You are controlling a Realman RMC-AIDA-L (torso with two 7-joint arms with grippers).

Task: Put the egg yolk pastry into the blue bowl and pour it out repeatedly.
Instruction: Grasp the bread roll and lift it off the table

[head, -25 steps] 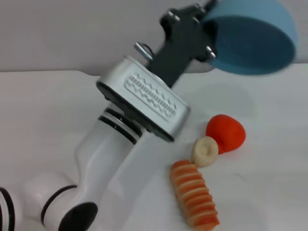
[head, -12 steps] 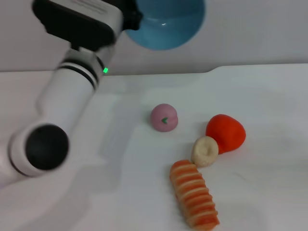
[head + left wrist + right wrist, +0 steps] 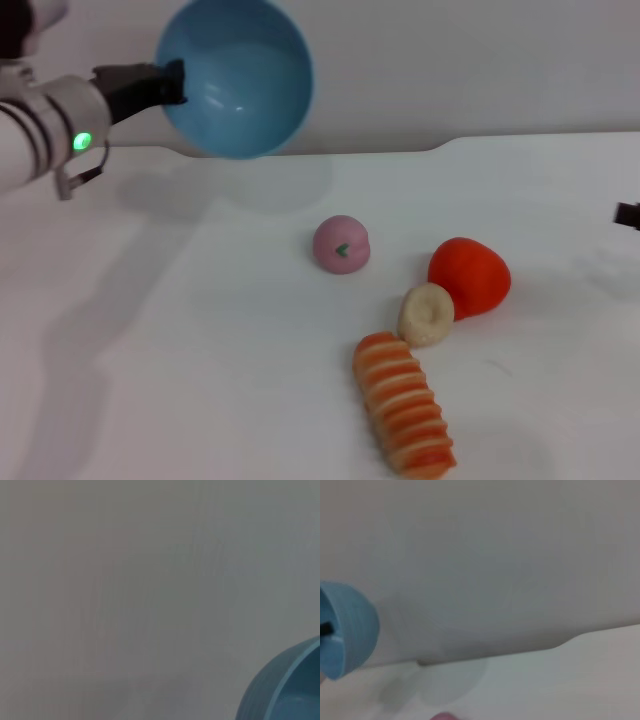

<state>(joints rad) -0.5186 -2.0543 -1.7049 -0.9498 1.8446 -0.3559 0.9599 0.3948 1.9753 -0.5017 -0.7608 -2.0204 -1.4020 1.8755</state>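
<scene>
The left end effector [image 3: 165, 82] pinches the empty blue bowl [image 3: 236, 78] aloft, tipped on its side, while the egg yolk pastry [image 3: 427, 313] lies on the table [image 3: 200, 380], so refilling remains.

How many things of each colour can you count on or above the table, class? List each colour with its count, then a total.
Blue: 1, the blue bowl, held up by the left gripper
Pink: 1, ball
Red: 1, pear
Beige: 1, the egg yolk pastry
Orange-and-cream: 1, striped roll
Total: 5
</scene>
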